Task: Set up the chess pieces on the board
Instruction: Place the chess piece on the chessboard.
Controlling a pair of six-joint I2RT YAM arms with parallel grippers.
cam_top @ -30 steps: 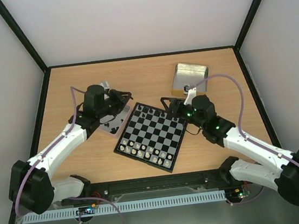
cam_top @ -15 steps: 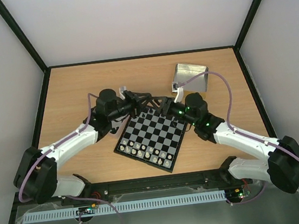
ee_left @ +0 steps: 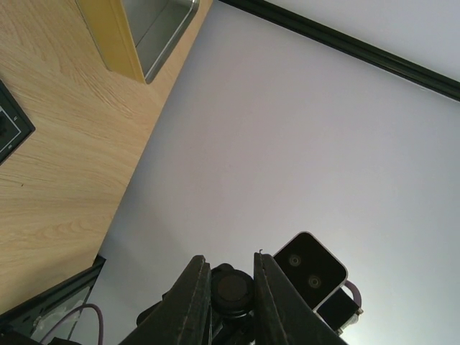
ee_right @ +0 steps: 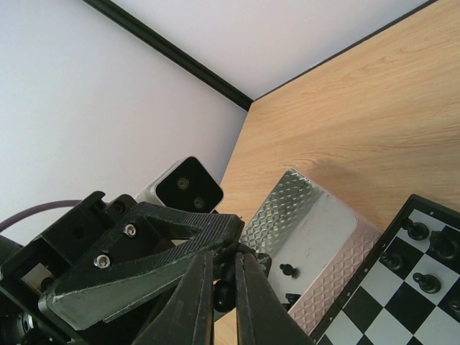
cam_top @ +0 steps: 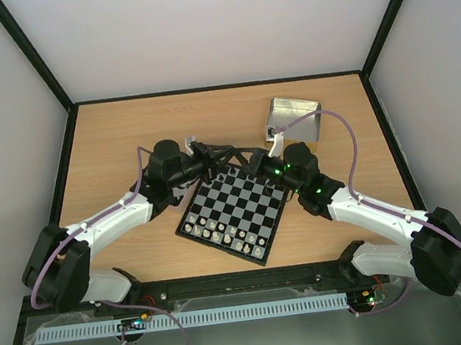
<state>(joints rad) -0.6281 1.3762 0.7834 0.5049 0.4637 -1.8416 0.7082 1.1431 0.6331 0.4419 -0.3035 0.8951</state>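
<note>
Bright, even light is thrown from above, and only faint, short shadows are cast on the wooden table [cam_top: 124, 127]. The checks of the board [cam_top: 242, 198] are rendered crisply. A pale sheen is seen on the embossed metal tray [ee_right: 309, 223]. Nearest parts are slightly softened in both wrist views.

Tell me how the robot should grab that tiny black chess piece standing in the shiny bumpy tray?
Probably pinch the tiny black chess piece by its slim upper part, coming straight down from above: it stands upright in the dimpled metal tray, with room beside it.
</note>
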